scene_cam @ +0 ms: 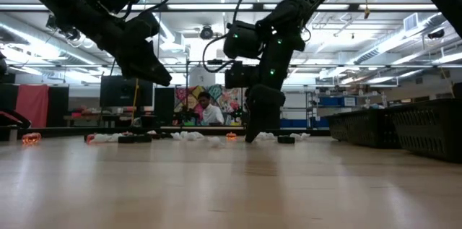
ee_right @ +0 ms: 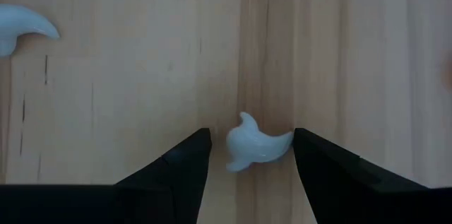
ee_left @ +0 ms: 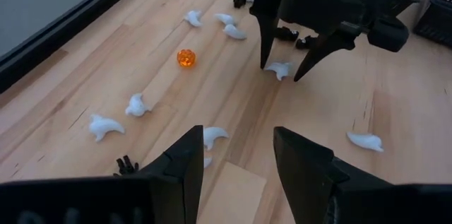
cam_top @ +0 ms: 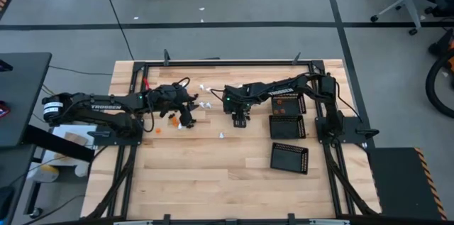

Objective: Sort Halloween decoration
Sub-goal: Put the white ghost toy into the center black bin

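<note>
Small white ghost pieces and an orange pumpkin piece (ee_left: 186,58) lie loose on the wooden table (cam_top: 213,168). One white ghost (ee_right: 254,150) lies flat on the table between the fingers of my right gripper (ee_right: 252,131). That gripper is open and points down at it, its fingertips at the table top (ee_left: 280,69). My left gripper (ee_left: 238,131) hangs open above the table to the left of the right one (cam_top: 186,115), with nothing between its fingers. A white ghost (ee_left: 214,135) lies just beyond its fingertips. My right gripper comes from above, one finger on each side of the white ghost. The ghost's pointed tail (ee_right: 286,139) reaches right up to one finger (ee_right: 311,155); whether they touch, I cannot tell. The ghost lies flat on the table.
Three black perforated trays (cam_top: 287,103), (cam_top: 287,125), (cam_top: 289,157) sit at the table's right. More white ghosts (ee_left: 107,126), (ee_left: 366,141) and small black pieces (ee_left: 126,164) are scattered between the arms. A black frame (cam_top: 213,62) borders the table. A person sits far behind (scene_cam: 209,110).
</note>
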### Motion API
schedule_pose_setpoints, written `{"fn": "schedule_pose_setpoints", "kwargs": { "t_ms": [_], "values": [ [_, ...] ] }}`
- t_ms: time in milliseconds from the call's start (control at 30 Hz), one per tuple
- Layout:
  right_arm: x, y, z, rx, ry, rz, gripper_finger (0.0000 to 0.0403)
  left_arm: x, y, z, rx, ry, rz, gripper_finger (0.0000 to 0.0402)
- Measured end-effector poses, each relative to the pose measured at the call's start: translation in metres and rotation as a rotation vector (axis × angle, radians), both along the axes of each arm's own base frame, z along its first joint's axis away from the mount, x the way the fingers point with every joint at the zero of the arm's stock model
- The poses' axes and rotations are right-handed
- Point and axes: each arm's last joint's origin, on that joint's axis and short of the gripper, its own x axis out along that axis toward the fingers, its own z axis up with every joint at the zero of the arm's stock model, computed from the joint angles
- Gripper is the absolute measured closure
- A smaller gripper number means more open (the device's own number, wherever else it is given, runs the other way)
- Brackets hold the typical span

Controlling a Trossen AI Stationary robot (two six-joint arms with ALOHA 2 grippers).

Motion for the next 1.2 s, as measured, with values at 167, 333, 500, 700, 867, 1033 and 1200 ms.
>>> {"fn": "schedule_pose_setpoints", "kwargs": {
  "t_ms": [167, 333, 500, 700, 867, 1033, 1200],
  "values": [
    [-0.004, 0.0, -0.006, -0.012, 0.013, -0.019, 0.0198, 0.0, 0.0, 0.0, 0.0, 0.0, 0.0, 0.0244],
    [-0.003, 0.002, -0.007, 0.029, -0.001, -0.001, 0.0236, 0.0, 0.0, 0.0, 0.0, 0.0, 0.0, 0.0244],
    [-0.001, 0.002, -0.004, 0.024, 0.004, 0.007, 0.0276, 0.0, 0.0, 0.0, 0.006, 0.002, -0.004, 0.0244],
    [0.0, 0.002, 0.005, 0.004, 0.007, 0.009, 0.029, 0.0, 0.0, 0.0, 0.018, 0.006, -0.011, 0.0244],
    [0.0, 0.001, 0.007, -0.01, 0.01, 0.02, 0.029, 0.0, 0.0, 0.0, 0.018, 0.007, -0.011, 0.0244],
    [0.0, 0.001, 0.006, -0.01, 0.018, 0.021, 0.029, 0.0, 0.0, 0.0, 0.018, 0.007, -0.011, 0.0244],
    [0.0, 0.001, 0.006, -0.01, 0.019, 0.021, 0.0292, 0.0, 0.0, 0.0, 0.018, 0.007, -0.011, 0.0244]
  ]
}}
